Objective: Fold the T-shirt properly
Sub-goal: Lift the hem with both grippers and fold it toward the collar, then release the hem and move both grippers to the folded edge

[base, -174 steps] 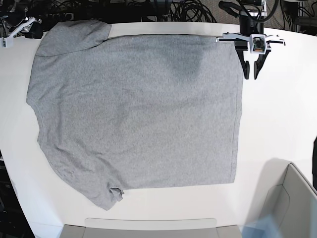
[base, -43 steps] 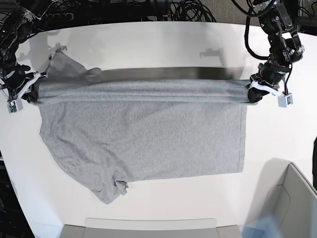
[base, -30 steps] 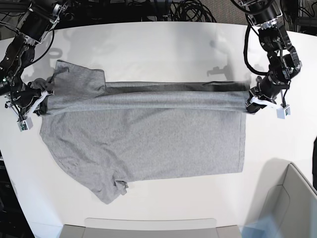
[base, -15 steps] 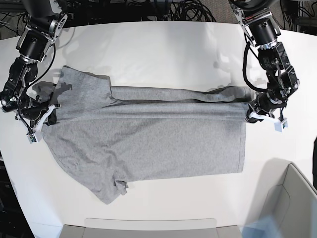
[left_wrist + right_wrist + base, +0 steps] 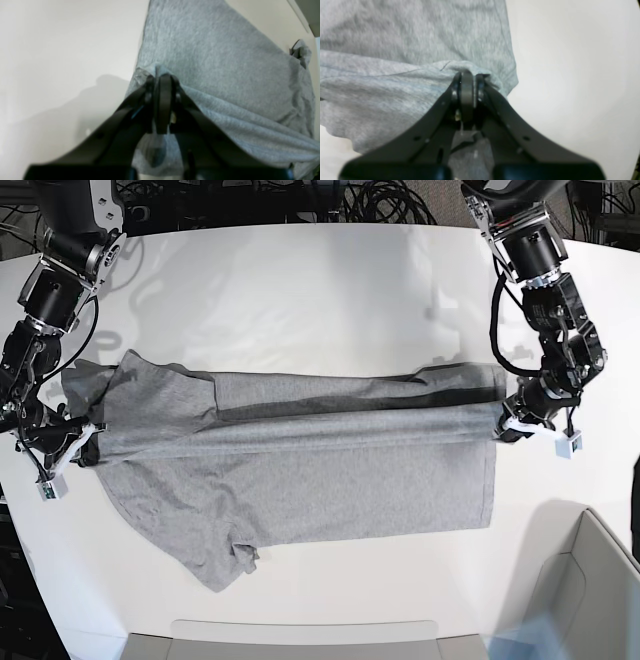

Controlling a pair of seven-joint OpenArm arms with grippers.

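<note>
White and smooth, the surface point(image 5: 300, 290) carries the T-shirt point(image 5: 300, 480) across its middle, the far half doubled over toward the near edge in a long horizontal fold. At the fold's ends, the left end effector point(image 5: 162, 75) is clamped together on the T-shirt's edge toward the surface's right edge, and the right end effector point(image 5: 467, 75) pinches the fabric toward the left edge. Cables point(image 5: 380, 200) tangle beyond the far edge.

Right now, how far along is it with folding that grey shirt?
Early on. Done: both grippers have hold of the T-shirt, the left gripper at one edge, the right gripper at the other. In hand: the gripped edge hangs stretched over the lower half. Left: laying it flat, tucking the bunched sleeve, further folds.
</note>
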